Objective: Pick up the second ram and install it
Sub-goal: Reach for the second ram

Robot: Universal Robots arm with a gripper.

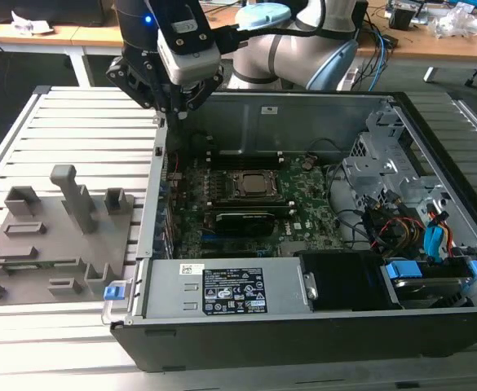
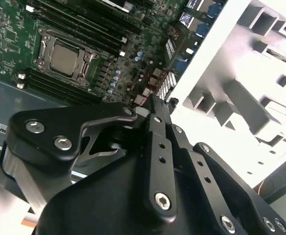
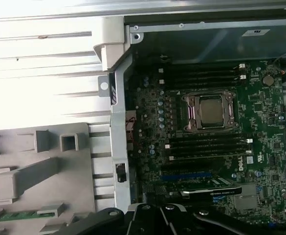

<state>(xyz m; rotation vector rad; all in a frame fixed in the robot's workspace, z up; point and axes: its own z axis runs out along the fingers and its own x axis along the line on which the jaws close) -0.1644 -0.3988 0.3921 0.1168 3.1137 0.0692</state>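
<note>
Gripper (image 1: 172,112) hangs above the case (image 1: 152,220) wall — jaws closed on nothing. Ram (image 3: 16,215) sits in a slot of the grey tray (image 3: 79,176) beside the case, likely staged there for an easy grasp.

the second ram (image 3: 10,214) lies in the grey fixture (image 3: 74,196) in the first wrist view, one end cut off by the picture's edge and its chips too small to tell. in the second wrist view the gripper (image 2: 157,105) runs out of the picture, and its black body hides part of the motherboard (image 2: 15,29) and of the case wall (image 2: 15,98). in the exterior view the arm (image 1: 295,41) is cut off at the top edge, the fixture's corner is clipped at the exterior view's left, and the labelled metal box (image 1: 230,289) covers the motherboard's near edge
</note>
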